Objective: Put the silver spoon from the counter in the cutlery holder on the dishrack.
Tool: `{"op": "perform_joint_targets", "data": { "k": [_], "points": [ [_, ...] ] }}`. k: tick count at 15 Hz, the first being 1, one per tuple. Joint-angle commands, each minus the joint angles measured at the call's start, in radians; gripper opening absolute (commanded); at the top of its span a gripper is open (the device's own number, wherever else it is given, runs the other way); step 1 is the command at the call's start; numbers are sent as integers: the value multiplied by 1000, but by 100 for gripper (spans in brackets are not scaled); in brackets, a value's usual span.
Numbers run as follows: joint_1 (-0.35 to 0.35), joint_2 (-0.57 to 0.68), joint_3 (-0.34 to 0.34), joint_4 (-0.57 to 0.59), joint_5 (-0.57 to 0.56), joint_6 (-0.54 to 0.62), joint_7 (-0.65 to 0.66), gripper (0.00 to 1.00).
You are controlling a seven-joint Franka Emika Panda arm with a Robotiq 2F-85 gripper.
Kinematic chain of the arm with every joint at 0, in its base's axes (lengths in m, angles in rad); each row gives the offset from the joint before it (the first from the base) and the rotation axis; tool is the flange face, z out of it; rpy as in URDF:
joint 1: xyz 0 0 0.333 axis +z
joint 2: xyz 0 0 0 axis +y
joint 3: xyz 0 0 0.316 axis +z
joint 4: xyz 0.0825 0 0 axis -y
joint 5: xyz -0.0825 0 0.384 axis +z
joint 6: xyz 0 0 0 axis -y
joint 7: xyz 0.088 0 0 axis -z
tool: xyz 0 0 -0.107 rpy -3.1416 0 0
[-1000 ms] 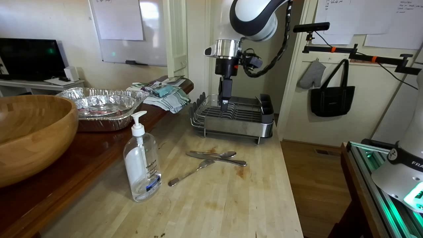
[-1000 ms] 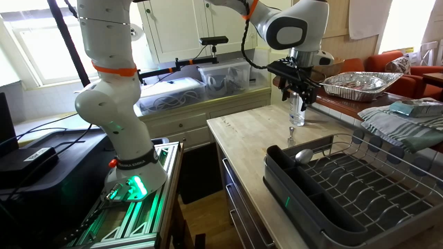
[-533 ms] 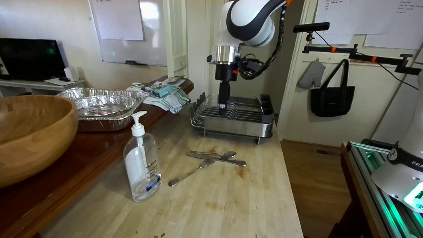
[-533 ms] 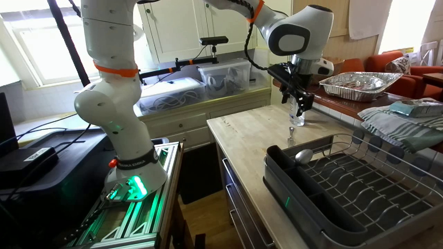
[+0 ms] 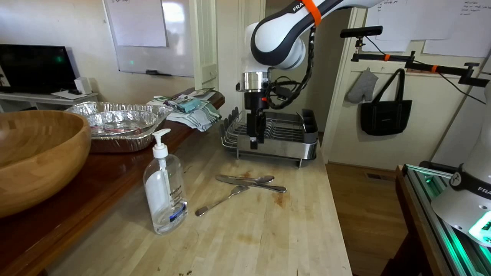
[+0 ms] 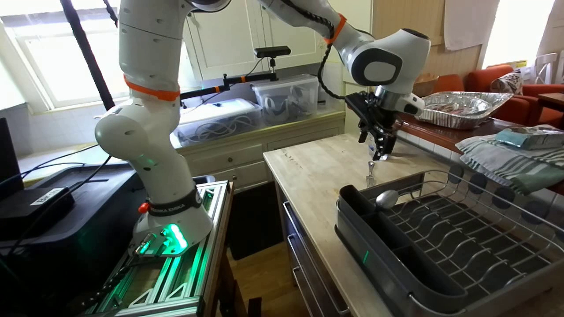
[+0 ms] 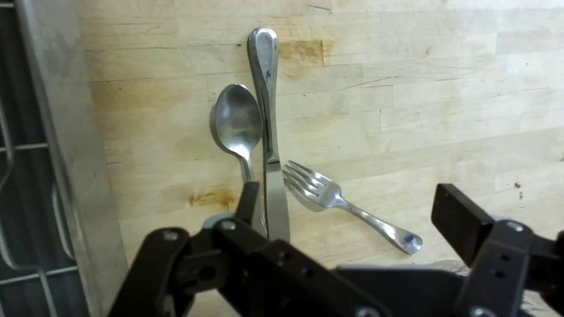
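I hold the remote arm (image 6: 380, 72) bent over the tabletop (image 5: 268, 245), gripper (image 7: 348, 193) pointing down, its fingers (image 7: 454, 218) spread wide. The smooth metal spoon (image 7: 238, 119), oval-bowled, lies on grained, stained wood between the long edges, near the wire dish rack (image 5: 278, 146). The gripper hangs lower than a moment earlier; the spoon is unmoved.

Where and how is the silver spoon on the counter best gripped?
The silver spoon is probably best gripped at the neck, from above, jaws either side. It lies on the counter, and a narrow gap shows between neck and knife, while the wider bowl sits right beside the knife and the handle slants toward its blade.
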Motion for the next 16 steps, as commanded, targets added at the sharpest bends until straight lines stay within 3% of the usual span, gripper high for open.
{"op": "perform_joint_targets", "data": {
  "k": [1,10,11,16],
  "points": [
    [2,76,3,69,-43,-25,46,100],
    [13,187,6,157,-109,-35,84,100],
    [-3,145,15,107,-93,-2,53,100],
    [-3,150,17,112,-94,-2,54,100]
  ]
}}
